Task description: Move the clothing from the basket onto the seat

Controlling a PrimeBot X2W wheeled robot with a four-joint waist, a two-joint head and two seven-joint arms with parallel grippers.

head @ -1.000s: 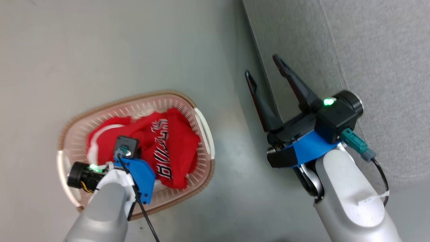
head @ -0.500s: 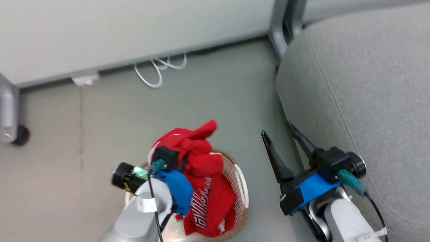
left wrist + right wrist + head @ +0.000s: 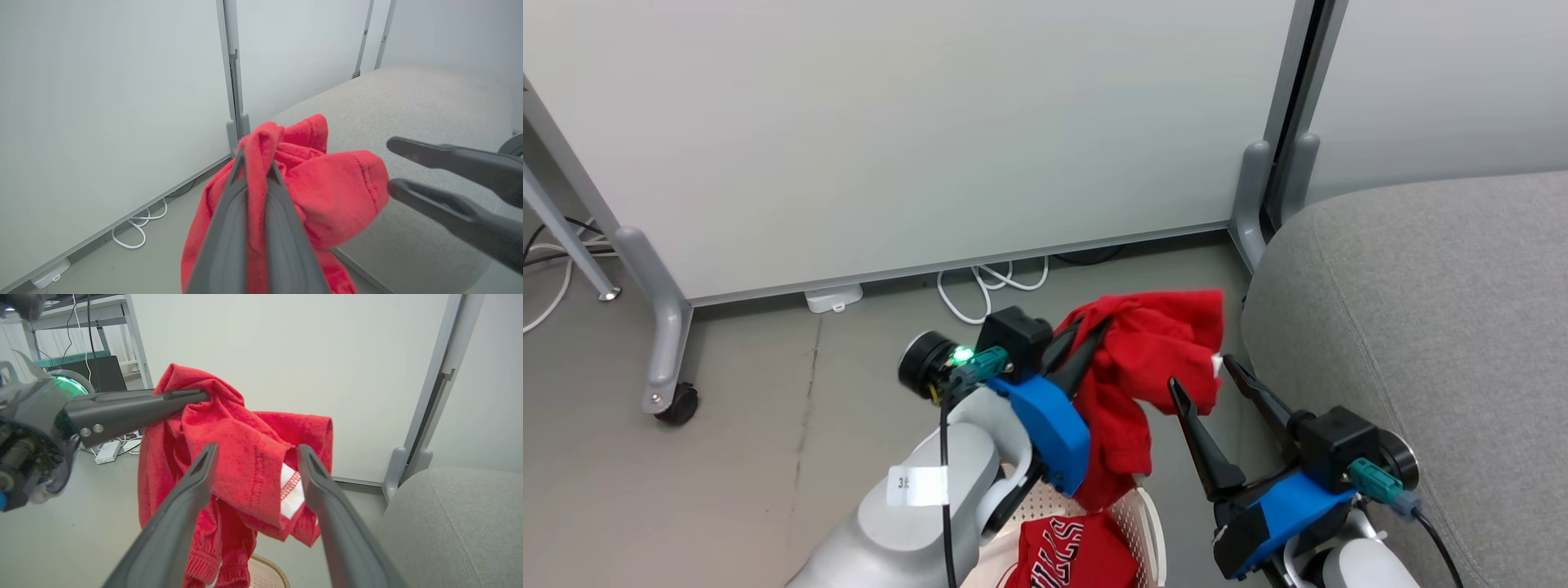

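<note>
My left gripper [image 3: 1094, 331] is shut on a plain red garment [image 3: 1152, 359] and holds it in the air above the basket [image 3: 1152, 523]. The cloth bunches between its fingers [image 3: 253, 163] and hangs down. A red jersey with lettering [image 3: 1070, 551] lies in the cream basket at the bottom edge. My right gripper [image 3: 1201, 371] stands open just right of the hanging garment, its fingers either side of a fold with a white tag [image 3: 292, 490], not touching it as far as I can tell. The grey seat [image 3: 1437, 310] fills the right side.
White partition panels stand behind, with grey posts [image 3: 1278, 147] at the seat's corner. A castor foot [image 3: 674, 400] is at the left. White cables [image 3: 980, 286] and a power strip [image 3: 833, 298] lie on the floor by the wall.
The head camera has tilted up, so the whole picture shifted. My left gripper has lifted the plain red garment out of the basket and toward the seat. The jersey stayed in the basket.
</note>
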